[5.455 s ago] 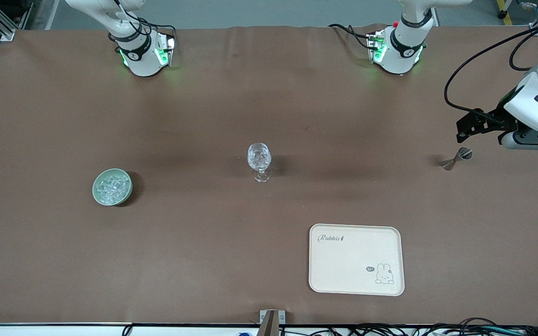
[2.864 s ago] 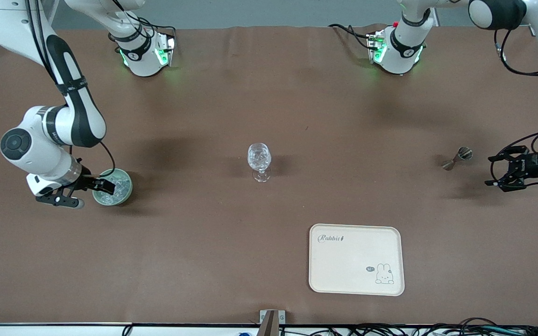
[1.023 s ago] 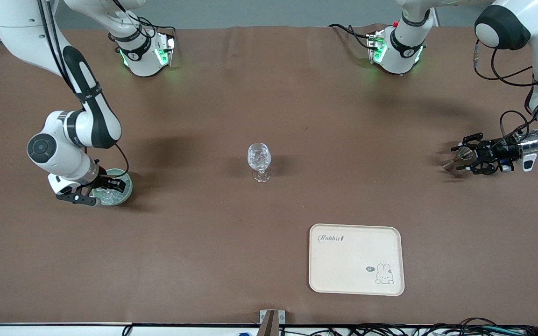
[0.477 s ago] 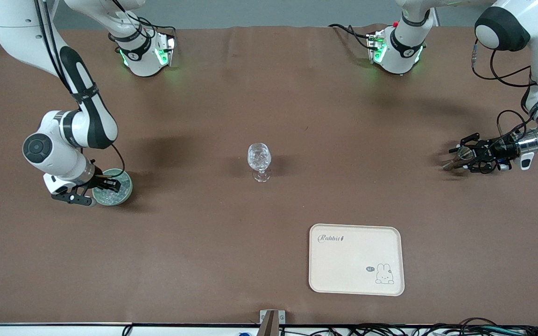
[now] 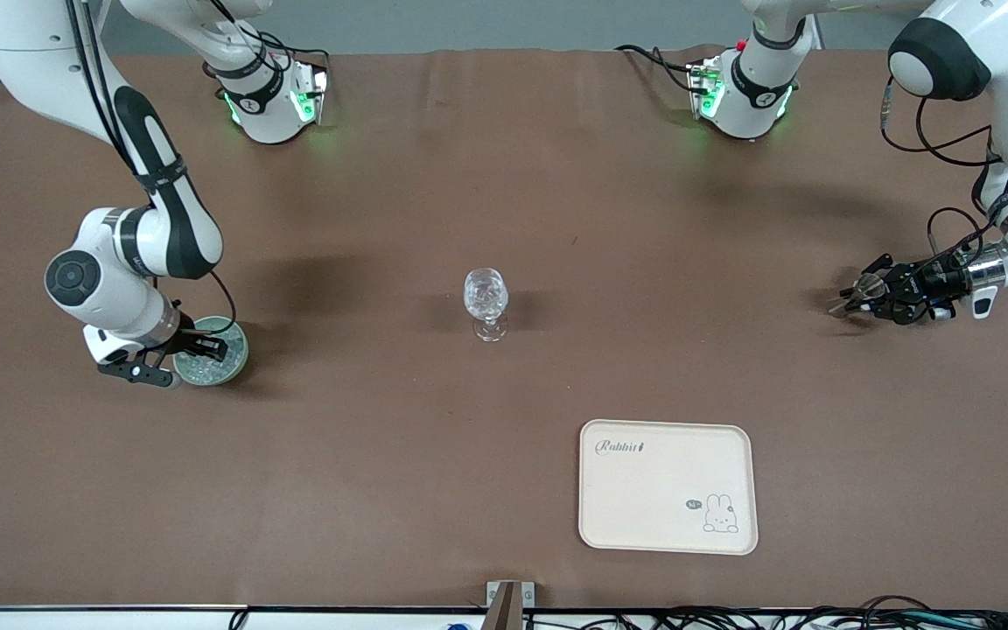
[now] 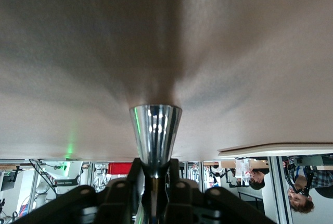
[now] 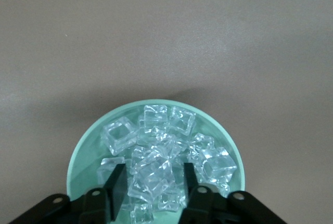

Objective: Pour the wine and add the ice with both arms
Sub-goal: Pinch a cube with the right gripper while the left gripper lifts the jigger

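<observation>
now | left tool (image 6: pixel 154 182) – clamped on steel jigger (image 6: pixel 155 134) | right tool (image 7: pixel 153 182) – apparently straddling ice (image 7: pixel 156 153) in green bowl (image 7: pixel 86 151)

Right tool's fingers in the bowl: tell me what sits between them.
The right wrist view shows ice between the right tool fingers, several cubes from the pile in the green bowl.

Since the first earlier picture both arms are down at the worktop. The left tool (image 5: pixel 864 294) now pinches the steel jigger (image 6: pixel 155 133) at its waist. The right tool (image 7: pixel 154 181) now straddles ice (image 7: pixel 151 169) in the green bowl (image 7: pixel 86 153), perhaps touching it.
</observation>
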Motion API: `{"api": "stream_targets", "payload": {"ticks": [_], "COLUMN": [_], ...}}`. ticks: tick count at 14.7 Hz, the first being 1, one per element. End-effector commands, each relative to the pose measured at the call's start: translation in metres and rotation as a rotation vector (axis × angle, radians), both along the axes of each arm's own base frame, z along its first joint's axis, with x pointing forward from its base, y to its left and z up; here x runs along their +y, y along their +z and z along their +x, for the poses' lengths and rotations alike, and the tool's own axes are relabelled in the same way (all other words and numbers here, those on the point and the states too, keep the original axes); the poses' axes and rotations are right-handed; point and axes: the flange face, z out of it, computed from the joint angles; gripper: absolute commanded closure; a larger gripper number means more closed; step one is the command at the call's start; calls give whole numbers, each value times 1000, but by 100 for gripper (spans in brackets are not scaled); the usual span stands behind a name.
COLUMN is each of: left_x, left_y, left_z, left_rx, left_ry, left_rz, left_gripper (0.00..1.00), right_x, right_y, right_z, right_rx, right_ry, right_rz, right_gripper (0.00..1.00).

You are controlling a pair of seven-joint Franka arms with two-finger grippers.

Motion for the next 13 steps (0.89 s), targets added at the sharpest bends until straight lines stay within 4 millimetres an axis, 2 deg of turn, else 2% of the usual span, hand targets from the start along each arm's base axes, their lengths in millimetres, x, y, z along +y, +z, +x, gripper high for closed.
{"api": "stream_targets", "payload": {"ticks": [1, 4, 6, 8, 9, 10, 11, 13], "left_x": [9, 7, 8, 7, 5, 3, 0, -19], "left_y": [1, 5, 17, 44, 63, 77, 95, 119], "left_z": [-4, -2, -1, 8, 16, 23, 28, 41], "left_rx": [-18, -16, -24, -55, -73, -65, -70, -72], "left_ry": [26, 26, 21, 9, -1, 4, 5, -26], "left_rz": [-8, -21, -78, -108, -123, -132, -138, -157], "left_gripper": [100, 100, 100, 100, 100, 100, 100, 100], "right_x": [3, 3, 0, 0, 1, 0, -1, -2], "right_y": [-3, -6, -6, -6, -7, -6, -6, -6], "right_z": [2, 2, 2, 2, 1, 1, 1, 2], "right_rx": [-2, -3, -3, -5, -5, -3, -2, 0], "right_ry": [-11, -8, -8, -4, -3, -4, -8, -11], "right_rz": [-10, -12, -13, -17, -17, -17, -17, -16], "right_gripper": [53, 53, 53, 65, 74, 87, 93, 97]}}
